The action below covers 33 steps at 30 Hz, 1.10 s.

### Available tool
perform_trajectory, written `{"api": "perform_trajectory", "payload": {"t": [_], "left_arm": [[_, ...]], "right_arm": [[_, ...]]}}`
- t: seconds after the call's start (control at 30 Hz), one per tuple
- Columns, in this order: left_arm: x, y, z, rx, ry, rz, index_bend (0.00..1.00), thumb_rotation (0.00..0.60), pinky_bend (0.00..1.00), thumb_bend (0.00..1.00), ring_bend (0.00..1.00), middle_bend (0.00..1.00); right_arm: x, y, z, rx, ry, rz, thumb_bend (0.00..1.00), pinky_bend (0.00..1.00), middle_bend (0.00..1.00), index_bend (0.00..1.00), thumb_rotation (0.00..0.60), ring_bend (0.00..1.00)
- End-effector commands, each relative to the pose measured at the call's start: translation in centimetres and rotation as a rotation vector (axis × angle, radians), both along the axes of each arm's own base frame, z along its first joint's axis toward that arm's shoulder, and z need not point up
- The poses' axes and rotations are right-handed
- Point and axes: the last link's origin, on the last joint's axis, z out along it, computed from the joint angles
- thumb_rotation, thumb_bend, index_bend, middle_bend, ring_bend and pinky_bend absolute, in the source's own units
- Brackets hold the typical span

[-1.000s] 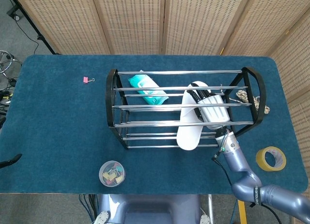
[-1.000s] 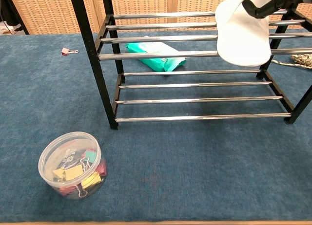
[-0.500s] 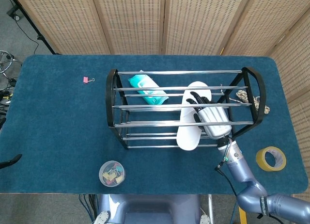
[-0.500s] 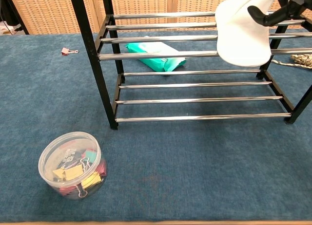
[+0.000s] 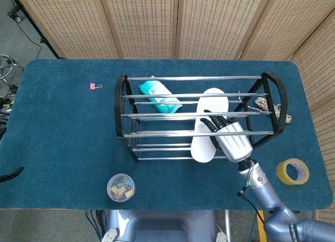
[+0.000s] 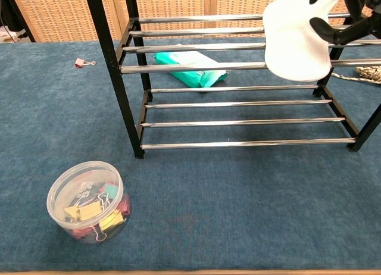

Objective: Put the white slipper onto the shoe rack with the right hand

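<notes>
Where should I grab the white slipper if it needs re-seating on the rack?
Take the white slipper at its near end, which overhangs the shoe rack's front rail. Come from the front, where the right hand already is.

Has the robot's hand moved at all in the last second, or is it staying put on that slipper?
Yes. The right hand has pulled back toward the rack's front rail, while the white slipper lies where it was.
</notes>
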Motion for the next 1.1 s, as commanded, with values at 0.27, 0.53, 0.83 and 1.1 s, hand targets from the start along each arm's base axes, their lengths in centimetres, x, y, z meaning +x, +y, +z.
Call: {"api": "perform_trajectory", "payload": {"t": [0.27, 0.53, 0.83, 1.1], "left_arm": [[0.0, 0.0, 0.0, -0.003, 0.000, 0.001, 0.00, 0.600, 0.00, 0.00, 0.00, 0.00], [0.0, 0.0, -0.1, -0.004, 0.002, 0.001, 0.00, 0.600, 0.00, 0.00, 0.00, 0.00], [0.1, 0.0, -0.2, -0.004, 0.006, 0.000, 0.00, 0.600, 0.00, 0.00, 0.00, 0.00], [0.2, -0.1, -0.5, -0.008, 0.014, 0.000, 0.00, 0.600, 0.00, 0.00, 0.00, 0.00]], "right_arm": [[-0.7, 1.1, 0.4, 0.050, -0.015, 0.122, 0.56, 0.63, 0.22, 0.27, 0.600, 0.33], [-1.9, 1.9, 1.0, 0.097, -0.038, 0.223, 0.56, 0.63, 0.23, 0.28, 0.600, 0.34], [-4.0, 3.5, 1.9, 0.169, -0.031, 0.355, 0.56, 0.63, 0.24, 0.31, 0.600, 0.34], [-5.5, 5.5, 2.0, 0.216, -0.013, 0.520, 0.56, 0.64, 0.29, 0.35, 0.600, 0.35]]}}
